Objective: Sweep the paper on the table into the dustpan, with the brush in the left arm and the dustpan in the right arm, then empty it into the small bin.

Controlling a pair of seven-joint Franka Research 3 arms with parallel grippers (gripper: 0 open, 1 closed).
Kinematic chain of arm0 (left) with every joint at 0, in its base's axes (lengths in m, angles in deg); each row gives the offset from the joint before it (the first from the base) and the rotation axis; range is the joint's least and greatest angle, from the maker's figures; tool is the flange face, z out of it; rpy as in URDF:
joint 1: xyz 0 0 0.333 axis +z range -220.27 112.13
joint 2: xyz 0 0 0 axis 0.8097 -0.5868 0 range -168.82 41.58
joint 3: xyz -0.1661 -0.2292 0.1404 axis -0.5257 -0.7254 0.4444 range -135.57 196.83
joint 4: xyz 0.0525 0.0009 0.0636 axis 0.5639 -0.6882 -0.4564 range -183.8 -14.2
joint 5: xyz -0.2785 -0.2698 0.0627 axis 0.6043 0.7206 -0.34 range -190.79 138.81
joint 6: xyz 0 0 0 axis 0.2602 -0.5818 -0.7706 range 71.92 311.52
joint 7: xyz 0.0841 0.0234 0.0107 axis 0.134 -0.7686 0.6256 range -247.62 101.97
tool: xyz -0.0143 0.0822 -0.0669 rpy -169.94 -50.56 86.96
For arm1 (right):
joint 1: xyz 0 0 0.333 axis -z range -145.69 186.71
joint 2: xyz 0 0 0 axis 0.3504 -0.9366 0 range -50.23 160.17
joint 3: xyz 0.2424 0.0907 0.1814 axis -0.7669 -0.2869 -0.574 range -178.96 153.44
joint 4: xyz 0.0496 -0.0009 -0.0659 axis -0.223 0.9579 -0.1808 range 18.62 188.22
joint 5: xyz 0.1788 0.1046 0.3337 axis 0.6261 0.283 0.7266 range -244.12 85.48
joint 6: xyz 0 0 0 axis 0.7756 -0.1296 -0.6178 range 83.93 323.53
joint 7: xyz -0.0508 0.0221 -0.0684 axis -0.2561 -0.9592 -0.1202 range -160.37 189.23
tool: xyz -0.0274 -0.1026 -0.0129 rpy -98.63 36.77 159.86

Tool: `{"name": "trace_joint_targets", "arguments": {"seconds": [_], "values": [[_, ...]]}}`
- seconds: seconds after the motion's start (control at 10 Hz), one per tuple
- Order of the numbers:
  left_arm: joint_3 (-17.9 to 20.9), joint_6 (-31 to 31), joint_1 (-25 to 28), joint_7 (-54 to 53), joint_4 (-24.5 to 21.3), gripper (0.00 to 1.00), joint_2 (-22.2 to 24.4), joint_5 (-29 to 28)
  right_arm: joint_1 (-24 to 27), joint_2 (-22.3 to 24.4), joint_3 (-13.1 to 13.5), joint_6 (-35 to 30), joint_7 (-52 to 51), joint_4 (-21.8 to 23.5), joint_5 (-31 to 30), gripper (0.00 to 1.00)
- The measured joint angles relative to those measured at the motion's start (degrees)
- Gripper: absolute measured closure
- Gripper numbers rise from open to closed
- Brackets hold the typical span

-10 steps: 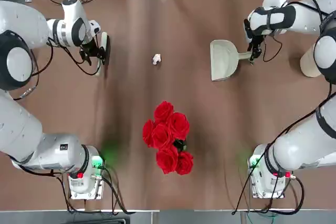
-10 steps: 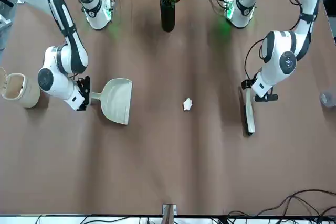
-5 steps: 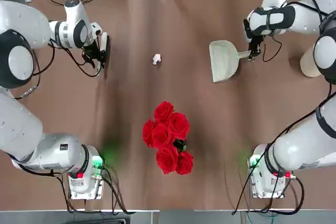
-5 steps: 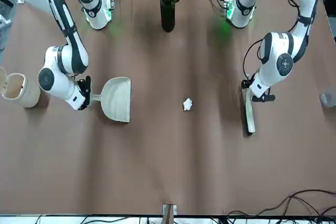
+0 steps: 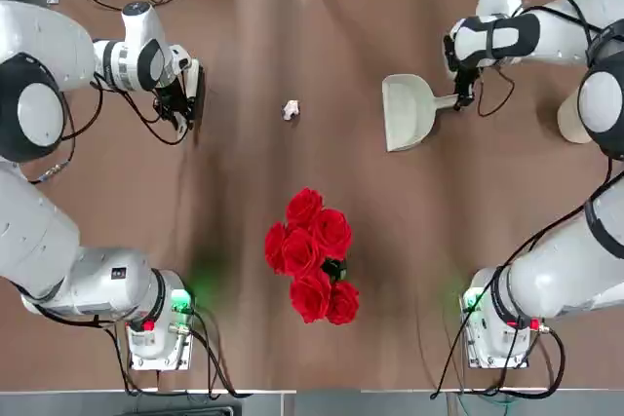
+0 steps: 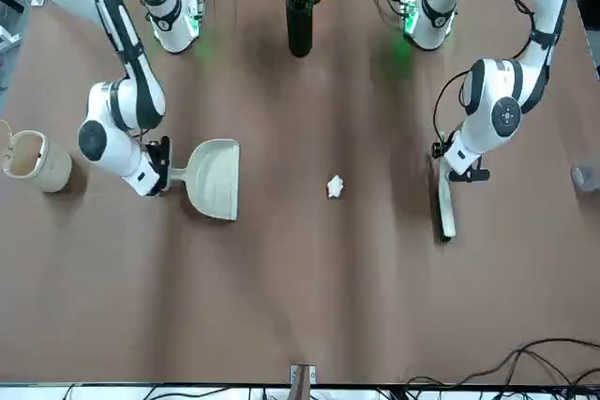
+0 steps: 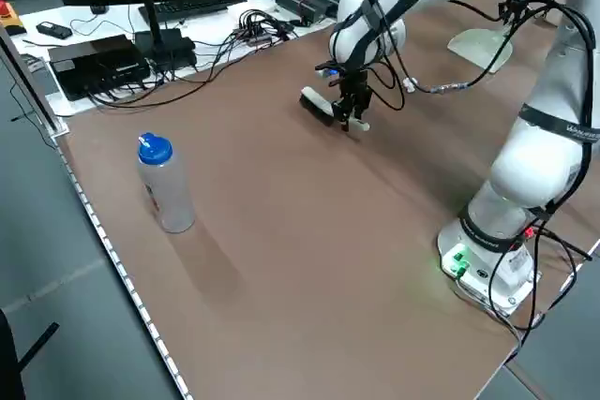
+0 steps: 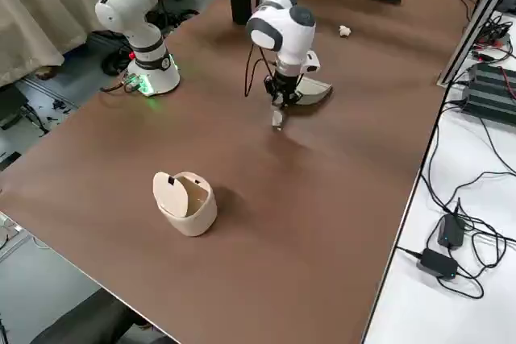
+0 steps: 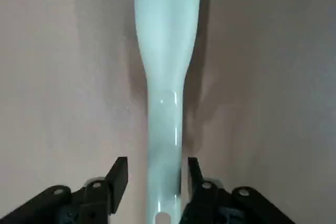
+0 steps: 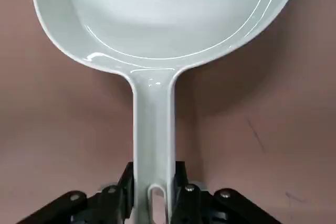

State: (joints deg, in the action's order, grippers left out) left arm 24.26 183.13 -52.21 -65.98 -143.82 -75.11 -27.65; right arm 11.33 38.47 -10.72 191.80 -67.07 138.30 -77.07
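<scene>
Starting nearest the arm bases: red rose bouquet in a dark vase stands mid-table, between the two bases.
Table: brown top, carrying everything here.
Paper: small crumpled white scrap lying beyond the roses, between brush and dustpan, touching neither.
Dustpan: lies on the robot's right of the paper, scoop mouth toward the scrap, handle pointing outward.
Right gripper: jaws clamped on the end of the dustpan's handle, pads pressed to both sides of it.
Brush: lies on the robot's left side, well apart from the paper, bristle strip along one edge.
Left gripper: fingers straddle the brush's handle near its end; a thin gap shows on each side, so a firm grip cannot be told.
Small bin: cream cylinder at the table's far right edge, beyond the dustpan, well apart from it.
Bottle: clear, blue cap, upright near the left edge of the table, far from the brush.
</scene>
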Motion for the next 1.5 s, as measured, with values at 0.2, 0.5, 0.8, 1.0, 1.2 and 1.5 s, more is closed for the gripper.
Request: {"name": "trace_joint_targets", "arguments": {"seconds": [0.2, 0.5, 0.8, 1.0, 1.2, 1.5], "values": [[0.00, 0.00, -0.01, 0.00, 0.01, 0.61, -0.13, -0.02, -3.29, 0.02, -0.12, -0.04, 4.07, -0.33, 0.00, 0.67], [-0.27, -0.21, -0.06, -0.08, 0.26, 0.74, -0.04, -0.14, -7.03, 0.03, -0.16, -0.68, 9.49, -0.79, 0.00, 0.67], [-2.24, -2.38, -0.05, -0.04, 1.42, 0.74, 1.78, -0.15, -11.71, 0.06, -0.19, -0.72, 15.53, -1.46, 0.00, 0.67], [-5.27, -4.23, -0.06, 2.37, 2.59, 0.74, 3.42, -0.15, -14.81, 0.07, -0.23, -0.80, 19.40, -2.47, 0.00, 0.67], [-9.51, -4.58, -0.28, 6.06, 4.52, 0.74, 3.23, -0.15, -16.93, 0.06, -0.26, -0.83, 22.74, -3.13, 0.00, 0.67], [-16.50, -4.88, -1.12, 10.97, 5.90, 0.74, 1.40, -0.15, -19.27, -0.55, -0.26, -0.87, 27.02, -4.05, 0.00, 0.67]]}}
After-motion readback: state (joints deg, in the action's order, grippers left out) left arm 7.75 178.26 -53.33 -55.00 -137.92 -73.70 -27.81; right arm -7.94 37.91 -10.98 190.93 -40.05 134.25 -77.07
